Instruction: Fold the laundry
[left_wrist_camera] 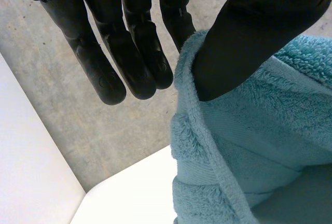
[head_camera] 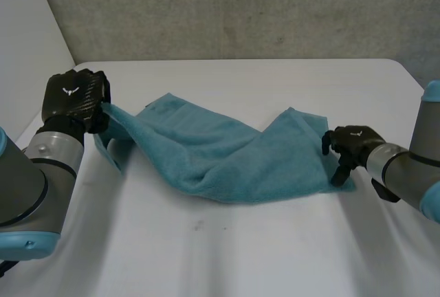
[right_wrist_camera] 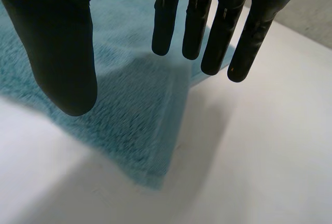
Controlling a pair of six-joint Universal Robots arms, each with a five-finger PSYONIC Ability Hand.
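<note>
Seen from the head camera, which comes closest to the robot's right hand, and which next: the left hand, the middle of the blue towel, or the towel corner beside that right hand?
1. The towel corner: directly beneath the right hand, at its fingertips.
2. The towel's middle: between the two hands.
3. The left hand: farthest, on the opposite side, pinching the towel's other end and holding it lifted.

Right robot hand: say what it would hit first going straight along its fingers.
Likely the towel, near its corner: the right robot hand points down at it. Depth is unclear; bare table lies just beside.
</note>
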